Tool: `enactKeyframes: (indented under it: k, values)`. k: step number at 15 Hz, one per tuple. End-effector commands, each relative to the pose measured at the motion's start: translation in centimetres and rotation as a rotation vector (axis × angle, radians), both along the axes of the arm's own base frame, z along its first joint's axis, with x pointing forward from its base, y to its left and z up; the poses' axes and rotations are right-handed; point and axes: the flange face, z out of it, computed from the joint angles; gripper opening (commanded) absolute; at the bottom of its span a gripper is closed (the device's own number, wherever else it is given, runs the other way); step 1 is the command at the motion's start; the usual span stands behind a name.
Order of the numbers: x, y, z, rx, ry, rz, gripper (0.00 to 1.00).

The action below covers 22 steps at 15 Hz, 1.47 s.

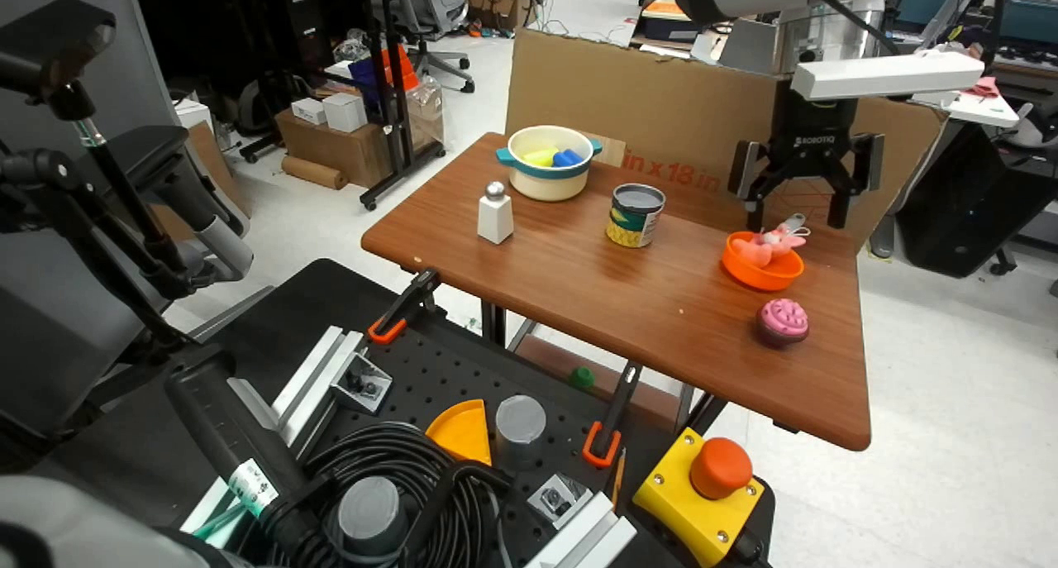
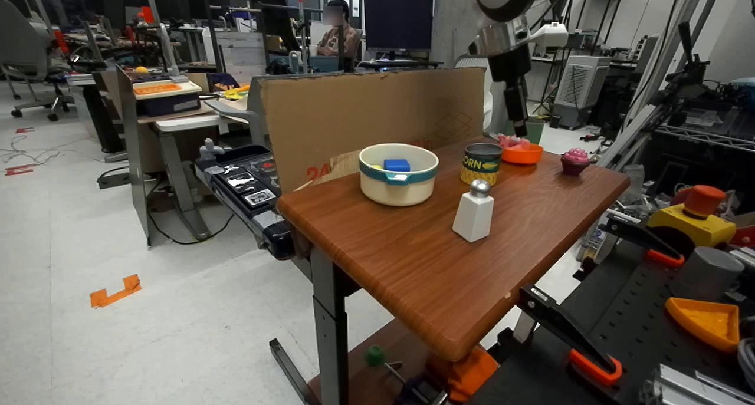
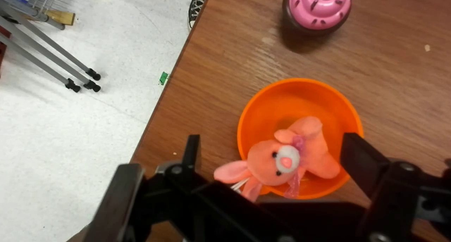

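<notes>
My gripper stands open above the right part of the wooden table, with nothing between its fingers. Below it, a pink plush bunny lies on its back in a shallow orange bowl, its ears hanging over the rim. In the wrist view the fingers appear on either side of the bunny, which the gripper is not seen touching. A toy cupcake with pink frosting sits near the bowl. Farther along the table are a corn can, a white shaker and a cream pot containing a blue block and something yellow.
A cardboard sheet rises along the table's back edge, behind the gripper. Clamps with orange grips and a yellow box with a red button lie on the black perforated bench in front. The wooden table's edge runs close beside the bowl.
</notes>
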Motion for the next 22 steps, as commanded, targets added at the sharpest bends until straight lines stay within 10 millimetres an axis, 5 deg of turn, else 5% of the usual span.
enactKeyframes:
  k: [1,22]
  values:
    - [0.7,-0.3,-0.3,0.012,0.029,0.017,1.00]
    - [1.6,0.7,-1.7,0.014,0.068,0.070,1.00]
